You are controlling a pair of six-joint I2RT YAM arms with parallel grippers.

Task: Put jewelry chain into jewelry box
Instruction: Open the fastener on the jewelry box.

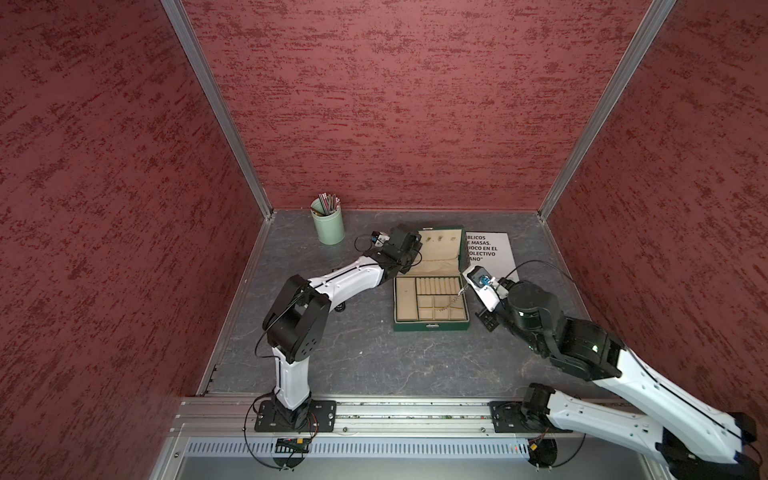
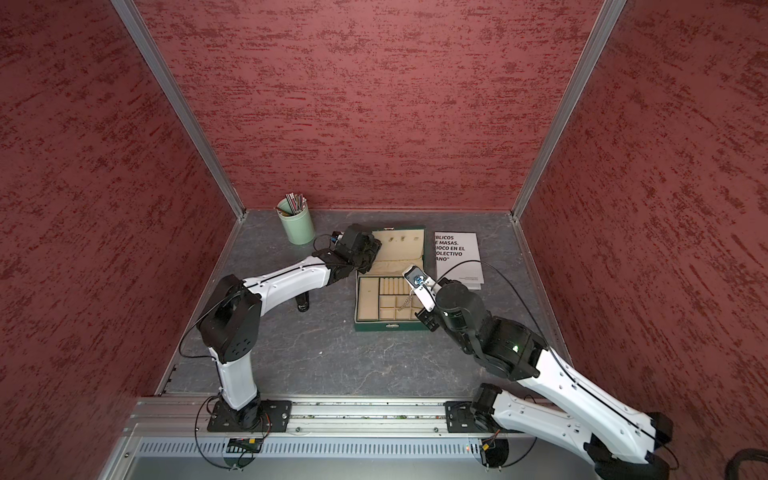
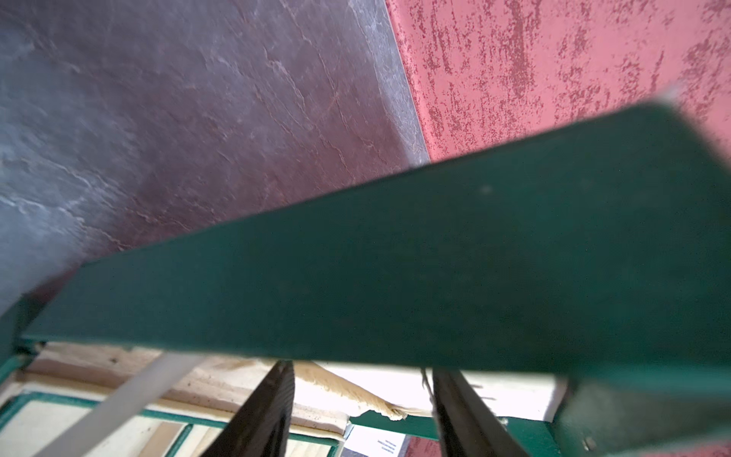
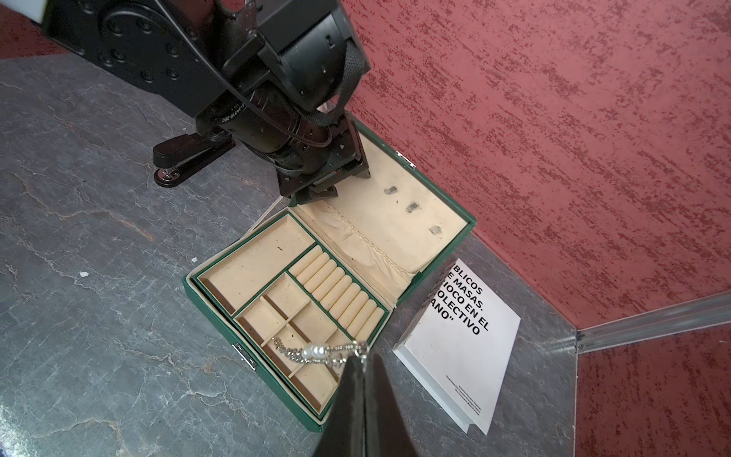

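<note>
Our right pincer [image 4: 362, 356] is clenched on the thin silvery link chain [image 4: 312, 352], which drapes into the square compartments [image 4: 312, 380] of the dark green jewelry box [image 1: 430, 326]; we judge only release left. Our left pincer [image 3: 360, 370] gapes by the far lid [image 3: 395, 257].

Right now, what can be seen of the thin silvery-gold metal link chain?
A thin, limp, silvery-gold link chain with one pearl-like bead. One end is pinched in the shut right gripper; the rest trails down across the dividers of the small square compartments in the open dark green jewelry box.
</note>
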